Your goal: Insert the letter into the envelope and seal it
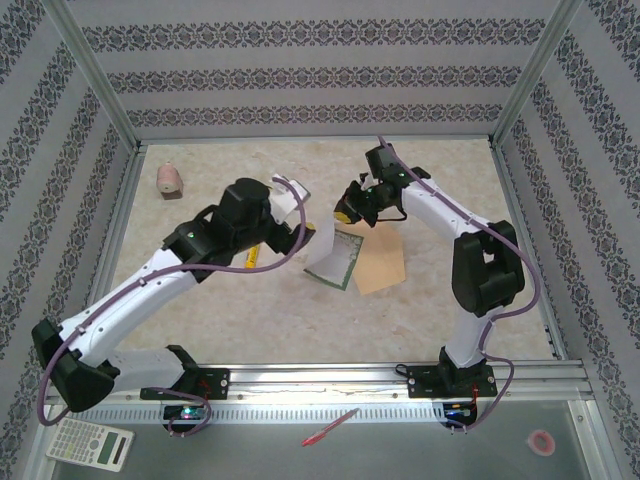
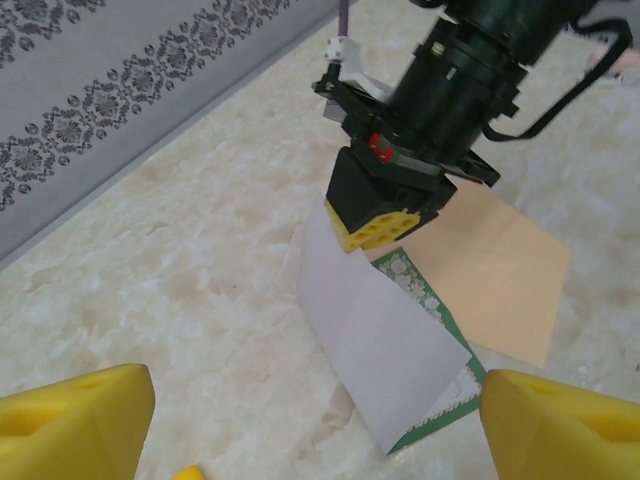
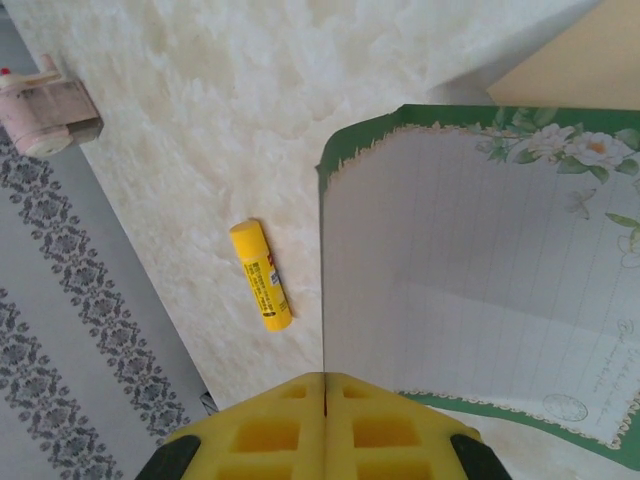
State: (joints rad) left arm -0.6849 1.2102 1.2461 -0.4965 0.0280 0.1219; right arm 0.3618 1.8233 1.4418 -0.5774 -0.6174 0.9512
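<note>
glue stick label: mostly black print on the yellow body, too small to read
letter: faint round mark and some script near its lower right corner, not readable
calculator: keys too small to read

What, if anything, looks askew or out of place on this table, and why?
The letter stands out: the right gripper, shut on one edge, holds it bent up off the table, plain back showing, its lower end beside the envelope rather than inside. A yellow glue stick lies loose nearby.
</note>
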